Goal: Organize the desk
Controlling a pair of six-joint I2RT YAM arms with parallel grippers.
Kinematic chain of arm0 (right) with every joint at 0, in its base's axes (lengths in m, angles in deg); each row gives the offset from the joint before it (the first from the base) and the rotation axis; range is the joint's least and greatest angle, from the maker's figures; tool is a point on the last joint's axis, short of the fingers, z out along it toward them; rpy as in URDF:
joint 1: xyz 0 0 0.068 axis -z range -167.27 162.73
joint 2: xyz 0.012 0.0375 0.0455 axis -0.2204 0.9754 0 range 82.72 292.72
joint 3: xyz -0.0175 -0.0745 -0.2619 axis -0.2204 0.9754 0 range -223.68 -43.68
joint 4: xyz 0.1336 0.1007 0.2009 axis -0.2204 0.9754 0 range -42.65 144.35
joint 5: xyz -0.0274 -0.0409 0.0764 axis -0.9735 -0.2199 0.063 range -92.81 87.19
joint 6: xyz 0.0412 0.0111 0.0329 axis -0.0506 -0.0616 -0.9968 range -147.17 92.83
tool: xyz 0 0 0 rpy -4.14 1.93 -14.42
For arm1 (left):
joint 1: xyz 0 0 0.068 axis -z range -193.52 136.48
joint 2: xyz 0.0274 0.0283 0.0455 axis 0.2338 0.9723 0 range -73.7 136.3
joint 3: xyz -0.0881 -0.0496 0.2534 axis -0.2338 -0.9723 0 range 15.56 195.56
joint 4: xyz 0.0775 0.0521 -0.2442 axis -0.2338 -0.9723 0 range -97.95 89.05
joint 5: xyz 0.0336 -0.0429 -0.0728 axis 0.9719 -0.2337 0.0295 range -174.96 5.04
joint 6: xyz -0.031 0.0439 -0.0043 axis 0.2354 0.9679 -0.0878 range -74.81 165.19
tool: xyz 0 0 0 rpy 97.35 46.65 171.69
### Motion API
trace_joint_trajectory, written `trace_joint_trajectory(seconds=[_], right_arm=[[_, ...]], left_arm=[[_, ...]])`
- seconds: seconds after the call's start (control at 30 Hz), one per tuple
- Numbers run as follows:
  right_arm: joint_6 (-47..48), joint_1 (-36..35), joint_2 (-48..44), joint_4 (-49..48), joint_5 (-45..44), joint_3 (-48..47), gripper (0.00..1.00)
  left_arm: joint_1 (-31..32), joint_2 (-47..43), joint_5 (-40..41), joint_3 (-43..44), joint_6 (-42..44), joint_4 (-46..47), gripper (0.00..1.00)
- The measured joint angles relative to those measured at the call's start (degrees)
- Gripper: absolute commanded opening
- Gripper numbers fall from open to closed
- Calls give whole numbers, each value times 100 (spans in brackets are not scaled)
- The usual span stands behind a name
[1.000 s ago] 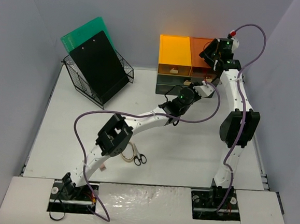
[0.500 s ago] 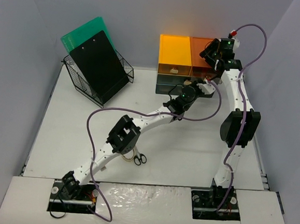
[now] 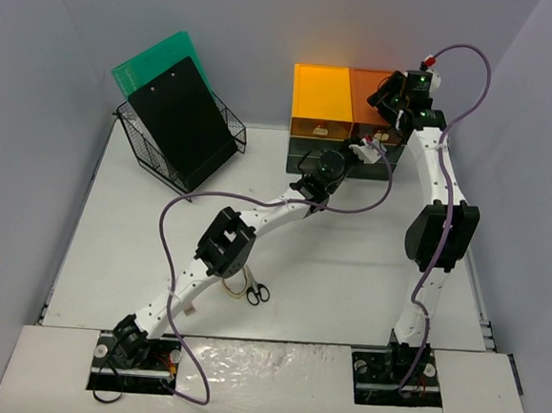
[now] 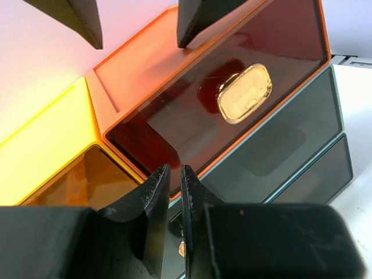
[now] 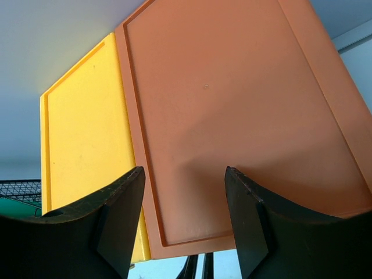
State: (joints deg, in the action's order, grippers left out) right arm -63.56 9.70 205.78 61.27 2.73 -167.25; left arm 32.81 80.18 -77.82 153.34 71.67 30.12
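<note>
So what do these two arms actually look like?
The left arm and right arm are slim white tubes joined by chunky black blocks. A purple cable loops loosely along each, and a small green light glows near the right wrist. Each ends in two black wedge-shaped fingers.

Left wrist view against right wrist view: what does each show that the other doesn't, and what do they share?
Only the left wrist view shows drawer fronts: the orange drawer with its gold handle, dark drawers below, and the left fingers almost together. Only the right wrist view shows a wire basket corner and the right fingers spread wide. Both show the orange box beside the yellow box.
</note>
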Motion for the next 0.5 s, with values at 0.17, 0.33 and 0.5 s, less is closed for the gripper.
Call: trace_joint_trajectory(seconds=[0.17,0.33,0.5], right_arm=[[-23,0,90,-66,38,-75,55],[-106,0,114,-123,89,-75,55],[-192,0,152,-199,168,-90,55]], left_arm=[[11,-22,44,-41,-11,-27,16],[40,-453,277,-794,-90,-288,38],[46,-981,790,-1478,-111,-880,49]])
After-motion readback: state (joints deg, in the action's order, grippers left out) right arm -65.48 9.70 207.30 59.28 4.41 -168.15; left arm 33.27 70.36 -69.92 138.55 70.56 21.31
